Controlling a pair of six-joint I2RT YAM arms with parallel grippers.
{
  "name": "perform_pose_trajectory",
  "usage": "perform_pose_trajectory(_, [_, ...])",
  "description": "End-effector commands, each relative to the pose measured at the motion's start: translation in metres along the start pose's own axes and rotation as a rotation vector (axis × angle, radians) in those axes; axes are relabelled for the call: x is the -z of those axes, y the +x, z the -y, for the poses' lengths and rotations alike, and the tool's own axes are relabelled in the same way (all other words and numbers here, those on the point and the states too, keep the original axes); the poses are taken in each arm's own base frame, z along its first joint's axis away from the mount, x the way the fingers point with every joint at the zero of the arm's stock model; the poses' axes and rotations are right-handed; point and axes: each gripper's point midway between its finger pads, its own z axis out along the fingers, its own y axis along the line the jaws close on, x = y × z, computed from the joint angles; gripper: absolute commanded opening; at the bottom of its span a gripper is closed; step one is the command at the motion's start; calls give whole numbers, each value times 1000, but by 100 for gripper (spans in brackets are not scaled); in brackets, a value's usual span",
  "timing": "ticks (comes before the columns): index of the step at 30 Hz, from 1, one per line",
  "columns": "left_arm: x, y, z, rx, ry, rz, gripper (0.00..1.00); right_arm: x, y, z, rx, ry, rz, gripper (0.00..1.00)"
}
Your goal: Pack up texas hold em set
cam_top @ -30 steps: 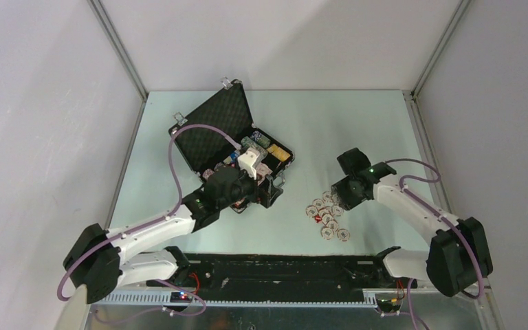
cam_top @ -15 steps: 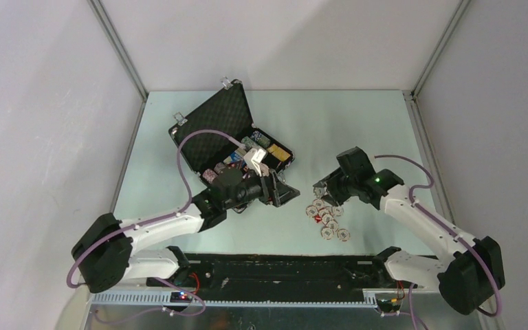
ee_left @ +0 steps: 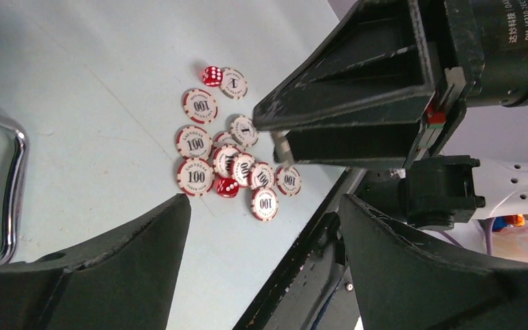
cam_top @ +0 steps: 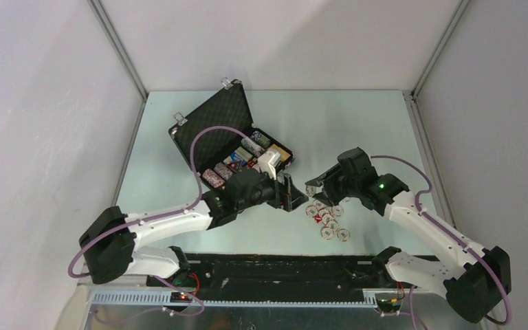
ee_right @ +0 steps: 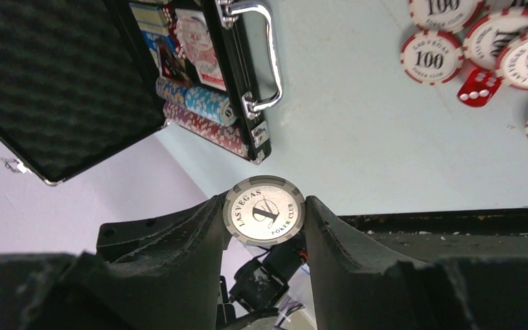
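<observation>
Right pincer [cam_top: 318,184]: we see its two matte black fingers pressed on the rim of a grey-rimmed chip [ee_right: 264,210], a flat white disc printed LAS VEGAS POKER CLUB.
Left pincer [cam_top: 294,194]: spread wide with nothing between its fingers, above the table just at 9 o'clock of the right pincer.
Loose chips [ee_left: 227,161]: round, white-faced and red-rimmed, most marked 100. They lie flat in a tight, partly overlapping cluster at 5 o'clock of the right pincer.
Dice [ee_left: 212,75]: two small glossy red cubes with white pips, one at the cluster's edge and one among the chips.
Case [cam_top: 213,130]: a black rectangular box at 10 o'clock on the table. It lies open, its lid lined with dimpled foam.
Handle [ee_right: 261,55]: a bright curved metal bar on the case's front wall.
Case contents: rows of chips [ee_right: 199,113] stand on edge, mottled blue and red, beside printed card boxes [ee_right: 196,38].
Wrist views only: we read the chip lettering and the pips there. From the left wrist the held chip is only a thin pale edge.
Top view only: both arms and the whole case show.
Table [cam_top: 357,130]: smooth, pale blue-green.
Room: plain pale walls [cam_top: 282,41] joined by aluminium posts [cam_top: 120,51].
</observation>
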Motion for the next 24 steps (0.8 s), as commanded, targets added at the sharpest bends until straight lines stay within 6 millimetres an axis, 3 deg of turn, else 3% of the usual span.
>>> perform_pose_trajectory(1, [-8, -14, 6, -60, -34, 37, 86, 3, 13, -16, -21, -57, -45, 0])
perform_pose_trajectory(8, [-18, -19, 10, -44, -29, 50, 80, 8, 22, -16, -23, -62, -66, 0])
perform_pose_trajectory(16, [-23, -22, 19, -26, 8, 73, 47, 7, 29, -15, -20, -57, -92, 0])
perform_pose_trajectory(21, [-26, -21, 22, -28, 13, 77, 37, 1, 38, -15, -34, -74, -123, 0])
perform_pose_trajectory(24, [-27, -22, 22, -34, 14, 80, 20, -2, 40, -11, -33, -69, -130, 0])
